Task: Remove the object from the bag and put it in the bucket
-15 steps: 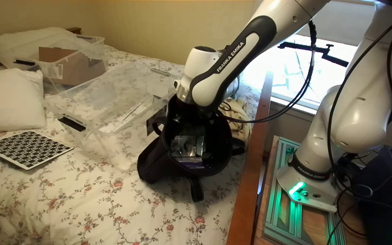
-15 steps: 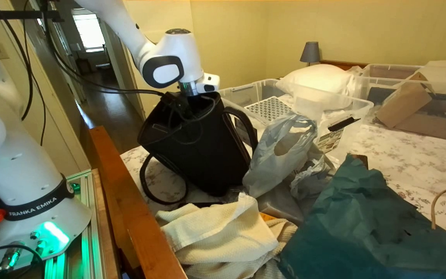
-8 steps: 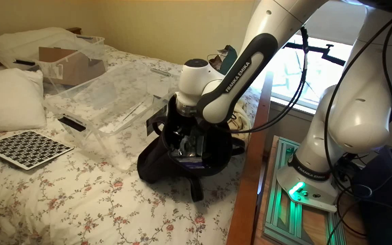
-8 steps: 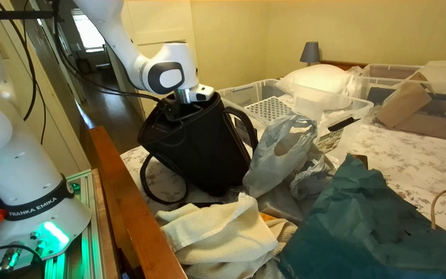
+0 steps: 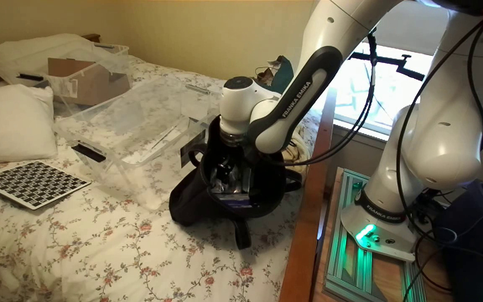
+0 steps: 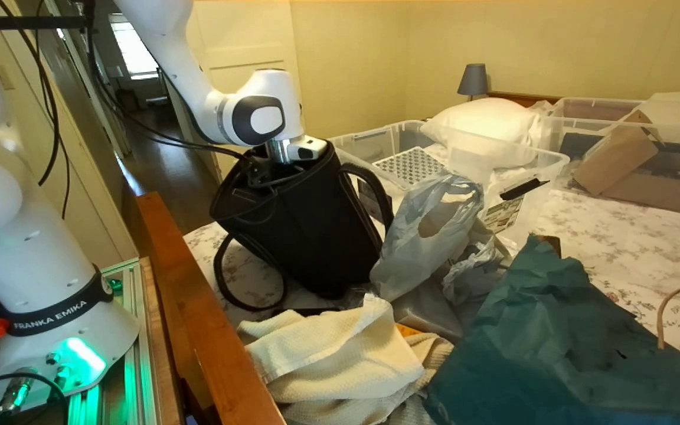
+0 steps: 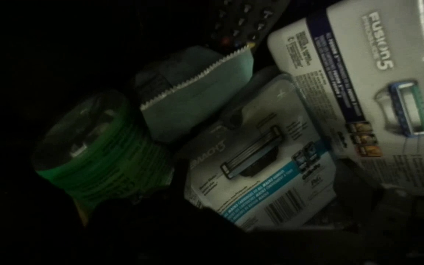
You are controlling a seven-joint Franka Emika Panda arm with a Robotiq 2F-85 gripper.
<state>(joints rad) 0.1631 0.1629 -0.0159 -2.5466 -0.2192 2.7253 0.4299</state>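
Observation:
The black fabric bag (image 5: 191, 201) leans on the bed with its round mouth open, and it shows in an exterior view (image 6: 316, 236) too. My gripper (image 7: 265, 165) is down inside the bag, dark in the wrist view, its fingers spread wide. A Mach3 razor package (image 7: 256, 162) lies between the fingers; whether they touch it I cannot tell. A Fusion5 package (image 7: 344, 73), a green-labelled round container (image 7: 116, 165), a pale blue packet (image 7: 201, 92) and a remote (image 7: 248, 18) lie around it. A large clear plastic bin (image 5: 141, 184) stands beside the bag; I see no other bucket.
A patterned board (image 5: 34, 184) and a pillow (image 5: 11, 121) lie on the bed. A second clear bin holds cardboard (image 5: 86, 82). A grey plastic bag (image 6: 428, 236), a cream towel (image 6: 340, 348) and a dark green bag (image 6: 558, 342) lie near the black bag. A wooden rail (image 5: 308, 230) edges the bed.
The arm has moved down, so my wrist sits lower and deeper in the bag's mouth. Most of the descent came in the first half second. The bag stays in place.

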